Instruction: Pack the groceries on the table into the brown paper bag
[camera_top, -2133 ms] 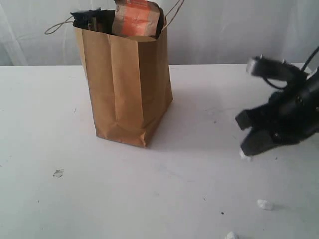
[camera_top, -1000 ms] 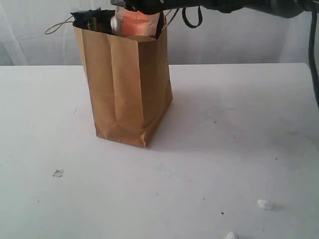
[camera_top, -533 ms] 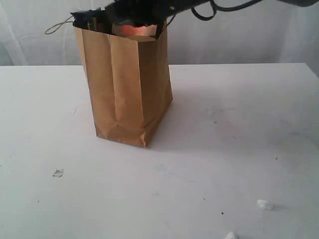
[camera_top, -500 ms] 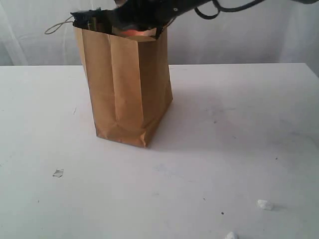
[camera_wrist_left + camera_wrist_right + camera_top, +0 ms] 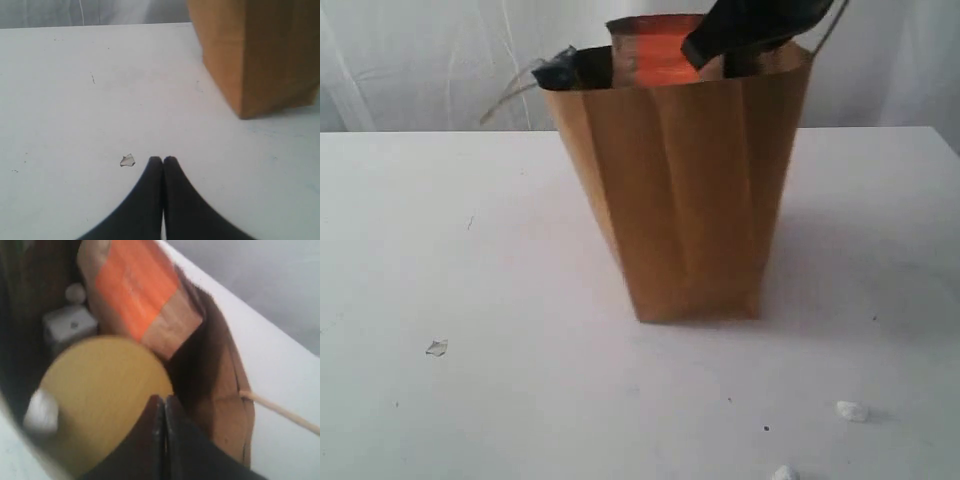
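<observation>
The brown paper bag (image 5: 690, 190) stands upright on the white table (image 5: 440, 230), right of centre. A brown pouch with an orange label (image 5: 655, 50) sticks out of its top, and a dark blue packet end (image 5: 560, 68) shows at its left rim. My right gripper (image 5: 705, 48) dips into the bag's mouth from above. In the right wrist view it (image 5: 161, 399) is shut with nothing between the fingers, over a tan jar lid (image 5: 100, 390), beside the pouch (image 5: 135, 290) and a small white carton (image 5: 70, 322). My left gripper (image 5: 163, 160) is shut and points level, well above the table, left of the bag (image 5: 260, 50).
Small white crumbs lie on the table at the front right (image 5: 851, 410). A paper loop handle (image 5: 510, 95) hangs off the bag's left side. A white curtain hangs behind the table.
The bag now stands farther right and looks turned and nearer. My right gripper has gone from low beside the bag, on its right, up into its mouth at the right side.
</observation>
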Action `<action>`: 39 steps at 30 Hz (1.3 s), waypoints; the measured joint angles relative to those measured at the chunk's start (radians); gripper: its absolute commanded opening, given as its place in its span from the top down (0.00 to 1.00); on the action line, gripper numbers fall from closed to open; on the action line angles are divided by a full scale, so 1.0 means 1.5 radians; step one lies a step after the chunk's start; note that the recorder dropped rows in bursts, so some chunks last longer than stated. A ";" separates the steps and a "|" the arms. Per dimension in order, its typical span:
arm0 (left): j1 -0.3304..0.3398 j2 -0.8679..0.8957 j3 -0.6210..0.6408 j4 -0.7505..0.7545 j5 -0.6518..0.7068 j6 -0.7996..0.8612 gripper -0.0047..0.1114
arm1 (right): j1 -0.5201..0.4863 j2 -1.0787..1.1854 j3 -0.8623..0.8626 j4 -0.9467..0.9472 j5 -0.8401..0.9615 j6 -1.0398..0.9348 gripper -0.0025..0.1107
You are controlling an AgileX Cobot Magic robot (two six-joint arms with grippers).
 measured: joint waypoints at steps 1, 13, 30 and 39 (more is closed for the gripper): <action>0.000 0.000 0.000 0.000 0.000 0.000 0.96 | -0.005 -0.004 0.000 -0.006 -0.011 0.005 0.98; 0.000 0.000 0.000 0.000 0.000 0.000 0.96 | -0.019 -0.026 -0.001 -0.041 -0.061 0.007 0.98; 0.000 0.000 0.000 0.000 0.000 0.000 0.96 | -0.022 -0.051 -0.001 -0.041 -0.142 0.032 0.98; 0.000 0.000 0.000 0.000 0.000 0.000 0.96 | -0.062 -0.154 -0.001 -0.070 -0.118 0.052 0.98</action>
